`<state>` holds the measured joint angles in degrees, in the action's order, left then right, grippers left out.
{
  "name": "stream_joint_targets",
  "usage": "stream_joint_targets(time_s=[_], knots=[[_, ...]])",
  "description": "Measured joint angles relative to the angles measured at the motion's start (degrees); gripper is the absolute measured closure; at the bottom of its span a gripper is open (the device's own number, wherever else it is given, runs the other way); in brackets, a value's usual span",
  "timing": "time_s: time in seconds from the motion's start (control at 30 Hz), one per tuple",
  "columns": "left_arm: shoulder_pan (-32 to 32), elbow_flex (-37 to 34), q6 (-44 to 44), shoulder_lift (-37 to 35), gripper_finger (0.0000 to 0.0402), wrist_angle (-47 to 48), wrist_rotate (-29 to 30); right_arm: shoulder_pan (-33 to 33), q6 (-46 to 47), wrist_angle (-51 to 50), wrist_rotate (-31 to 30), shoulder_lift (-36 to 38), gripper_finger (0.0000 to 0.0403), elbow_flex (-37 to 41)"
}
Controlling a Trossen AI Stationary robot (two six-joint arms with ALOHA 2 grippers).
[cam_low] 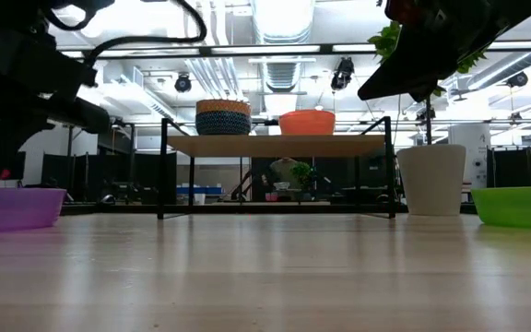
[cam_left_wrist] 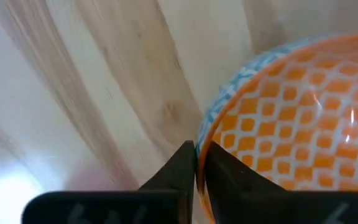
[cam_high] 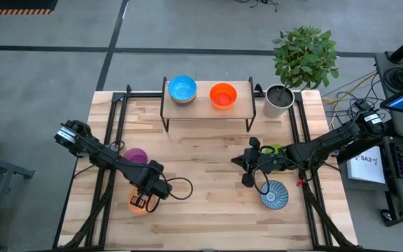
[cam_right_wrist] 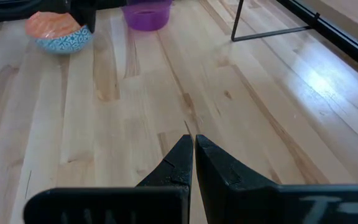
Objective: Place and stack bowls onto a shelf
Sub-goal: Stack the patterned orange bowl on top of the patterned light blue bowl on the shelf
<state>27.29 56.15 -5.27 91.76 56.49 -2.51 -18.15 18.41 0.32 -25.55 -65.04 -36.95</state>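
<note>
The left tool [cam_left_wrist: 195, 167] is pinched on the rim of the patterned orange bowl [cam_left_wrist: 291, 118] near the tabletop's [cam_high: 208, 210] front left. The left wrist view shows that. The right tool [cam_right_wrist: 192, 155] is squeezed together, holding nothing. The shelf [cam_high: 205, 110] at the back edge holds three bowls.

green bowl [cam_high: 274, 149] mostly hidden under right arm, patterned orange bowl [cam_left_wrist: 291, 118] cropped
</note>
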Motion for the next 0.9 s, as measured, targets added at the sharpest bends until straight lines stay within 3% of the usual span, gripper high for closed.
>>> stream_joint_targets(time_s=[0.27, 0.43, 0.57, 0.67, 0.8, 0.9], knots=[[-0.77, 2.66, 1.25, -2.85, 0.0397, -0.5, -1.91, 0.0, 0.12, -0.02, 0.2, 0.0, 0.0394, 0.0], [-5.64, 6.35, 1.45, -8.47, 0.0399, -0.42, -2.07, 0.0, 0.17, -0.02, 0.51, 0.0, 0.0394, 0.0], [-13.3, 10.87, 0.07, -13.54, 0.0399, -0.01, -0.67, 0.0, 0.2, -0.03, 0.53, 0.0, 0.0394, 0.0], [-20.99, 15.97, -2.1, -16.16, 0.04, 1.07, 4.4, 0.01, 0.21, -0.02, 0.53, 0.0, 0.0394, 0.0], [-32.15, 24.91, -4.48, -17.65, 0.04, 1.96, 10.69, 0.02, 0.18, -0.02, 0.53, 0.0, 0.0394, 0.0], [-40.25, 31.7, -4.01, -17.19, 0.04, 2.05, 11.66, 0.0, 0.12, -0.03, 0.52, 0.0, 0.0394, 0.0]])
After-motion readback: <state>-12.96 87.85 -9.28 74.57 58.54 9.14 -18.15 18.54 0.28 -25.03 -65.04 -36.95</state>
